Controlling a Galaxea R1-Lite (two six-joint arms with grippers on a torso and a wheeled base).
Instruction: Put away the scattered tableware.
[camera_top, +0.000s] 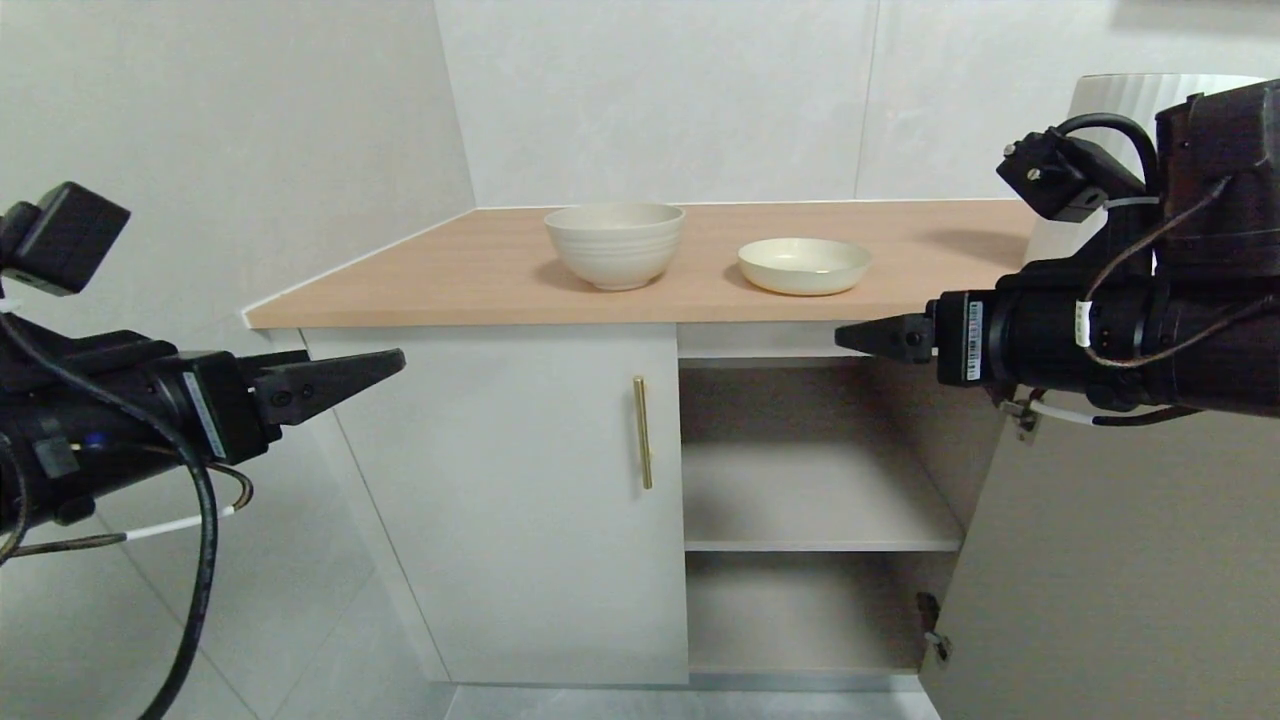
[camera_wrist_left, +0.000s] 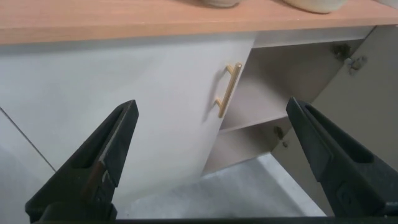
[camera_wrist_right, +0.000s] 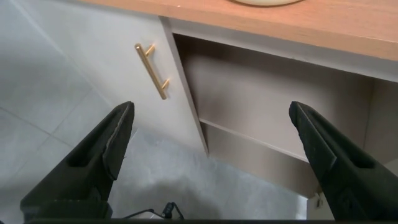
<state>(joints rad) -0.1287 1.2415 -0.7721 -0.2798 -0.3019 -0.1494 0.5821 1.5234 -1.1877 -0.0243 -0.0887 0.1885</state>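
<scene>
bowl and shallow dish sit apart on the countertop; left gripper and right gripper both spread, empty, before the cabinet

You get bright, even, soft light from overhead. On the desk the bowl and the dish each cast 1 faint, blurred shadow toward the left, and a wider diffuse shadow lies at the far right end. The open cupboard is dimmer inside, darkest just under the top. Your head view is sharp. Close to the 2 wrist lenses, the left gripper and right gripper look slightly soft.
</scene>
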